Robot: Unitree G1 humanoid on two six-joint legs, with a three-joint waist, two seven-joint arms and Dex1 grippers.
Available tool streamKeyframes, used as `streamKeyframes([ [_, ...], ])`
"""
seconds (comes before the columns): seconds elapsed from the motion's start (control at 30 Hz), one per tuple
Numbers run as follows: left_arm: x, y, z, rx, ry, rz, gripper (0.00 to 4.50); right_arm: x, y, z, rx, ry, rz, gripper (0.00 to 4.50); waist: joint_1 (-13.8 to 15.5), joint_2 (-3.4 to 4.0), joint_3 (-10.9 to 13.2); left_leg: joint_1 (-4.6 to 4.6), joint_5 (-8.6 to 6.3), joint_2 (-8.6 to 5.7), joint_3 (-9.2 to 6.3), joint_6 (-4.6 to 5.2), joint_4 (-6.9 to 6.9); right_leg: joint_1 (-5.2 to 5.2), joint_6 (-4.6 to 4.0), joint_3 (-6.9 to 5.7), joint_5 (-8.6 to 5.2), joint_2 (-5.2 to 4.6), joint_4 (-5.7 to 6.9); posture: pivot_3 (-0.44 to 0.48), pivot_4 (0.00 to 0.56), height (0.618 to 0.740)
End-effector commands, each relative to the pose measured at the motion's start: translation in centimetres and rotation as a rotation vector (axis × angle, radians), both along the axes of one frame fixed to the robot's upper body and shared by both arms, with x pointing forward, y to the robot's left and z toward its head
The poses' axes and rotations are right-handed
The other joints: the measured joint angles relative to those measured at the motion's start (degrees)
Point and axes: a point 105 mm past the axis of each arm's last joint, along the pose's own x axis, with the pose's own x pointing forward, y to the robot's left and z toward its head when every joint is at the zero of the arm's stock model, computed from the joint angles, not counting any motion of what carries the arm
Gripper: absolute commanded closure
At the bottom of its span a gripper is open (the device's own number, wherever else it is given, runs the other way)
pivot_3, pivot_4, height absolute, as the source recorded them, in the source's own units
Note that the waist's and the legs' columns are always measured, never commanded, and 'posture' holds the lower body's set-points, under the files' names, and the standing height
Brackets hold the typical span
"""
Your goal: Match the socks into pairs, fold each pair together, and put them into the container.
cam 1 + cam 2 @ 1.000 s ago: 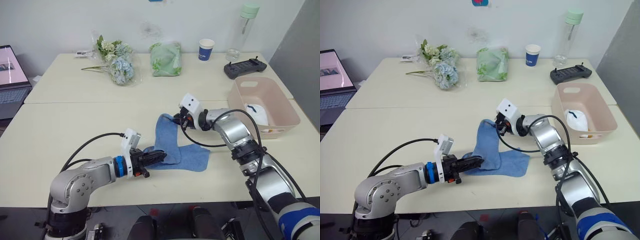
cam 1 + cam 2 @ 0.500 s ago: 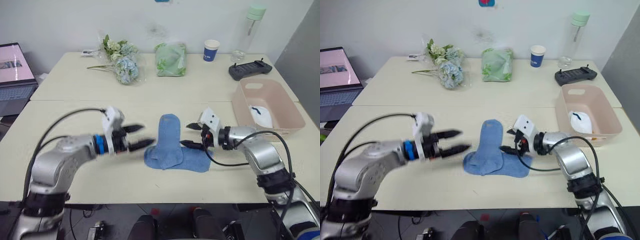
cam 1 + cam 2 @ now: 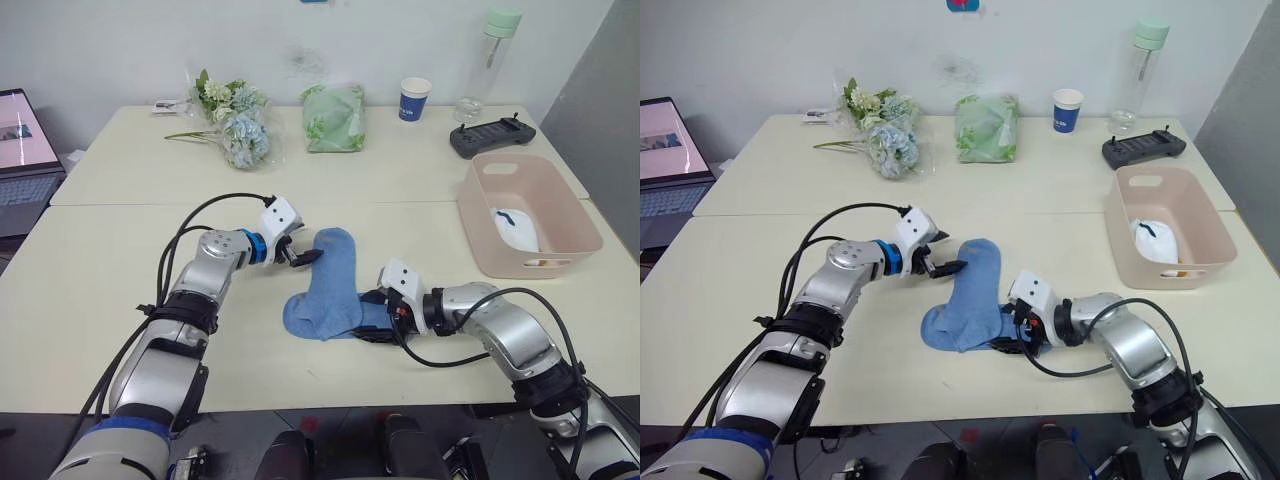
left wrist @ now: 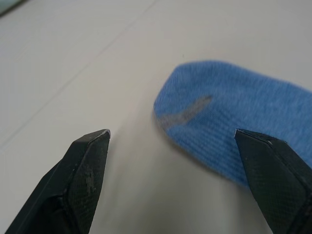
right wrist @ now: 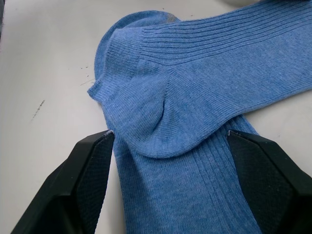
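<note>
Two light blue socks [image 3: 325,290] lie overlapped on the table's near half; in the right wrist view one sock [image 5: 195,73] rests across the other. My left gripper [image 3: 303,252] stands open just left of the upper sock's far toe [image 4: 229,112], touching nothing. At the socks' right edge, low over the table, my right gripper [image 3: 366,317] is open too, its fingers [image 5: 87,175] either side of the lower sock's flat right-hand part. The pink container [image 3: 575,215] sits at the right edge with a white sock bundle [image 3: 515,228] inside.
Along the far side stand a flower bunch [image 3: 235,125], a green bundle in plastic [image 3: 333,118], a paper cup [image 3: 412,98], a bottle [image 3: 495,40] and a black controller [image 3: 490,135]. A laptop [image 3: 20,130] sits off the left edge.
Both grippers have opened and let go of the blue socks. The left one swung from the near edge up to the sock's toe; the right one came down to the socks' right side.
</note>
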Motion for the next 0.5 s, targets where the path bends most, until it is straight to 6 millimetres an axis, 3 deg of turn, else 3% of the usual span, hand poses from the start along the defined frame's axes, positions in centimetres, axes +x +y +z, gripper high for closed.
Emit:
streamKeyframes([
  [0.03, 0.1, -0.8, -0.3, 0.002, 0.008, -0.037, 0.84, 0.5, 0.3, 0.7, 0.017, -0.013, -0.018, 1.42, 0.03, 0.00, 0.00, 0.01, 0.00, 0.00, -0.01, 0.00, 0.01, 0.01, 0.00, 0.00, 0.00, 0.00, 0.02, 0.000, 0.150, 0.740],
  [0.3, 0.2, -0.7, -0.3, -0.026, 0.022, -0.039, 3.31, 0.8, -0.2, 0.9, 0.021, -0.021, -0.034, 4.30, -0.01, -0.02, -0.02, 0.02, 0.00, -0.02, -0.02, 0.01, 0.04, 0.02, 0.01, 0.00, 0.00, -0.01, 0.06, 0.000, 0.150, 0.740],
  [0.33, 0.3, -0.6, -0.2, -0.032, 0.021, -0.033, 3.59, 0.9, -0.2, 1.0, 0.022, -0.024, -0.035, 4.50, -0.01, -0.02, -0.02, 0.02, 0.00, -0.02, -0.03, 0.01, 0.04, 0.02, 0.01, 0.00, 0.00, -0.01, 0.07, 0.000, 0.150, 0.740],
  [0.43, 0.3, 0.0, 0.3, -0.061, 0.014, -0.017, 4.47, 0.7, -0.4, 1.7, 0.038, -0.019, -0.018, 4.50, -0.05, -0.02, -0.02, 0.01, 0.00, -0.01, -0.04, 0.01, 0.04, 0.01, 0.01, 0.00, 0.00, 0.00, 0.08, 0.000, 0.150, 0.740],
  [0.5, 0.1, 0.2, 0.6, -0.085, 0.016, -0.023, 4.47, 0.8, -0.5, 2.1, 0.045, -0.023, -0.020, 4.50, -0.14, -0.02, -0.01, 0.01, 0.00, -0.01, -0.04, 0.01, 0.04, 0.00, 0.01, 0.00, 0.00, 0.00, 0.07, 0.000, 0.150, 0.740],
])
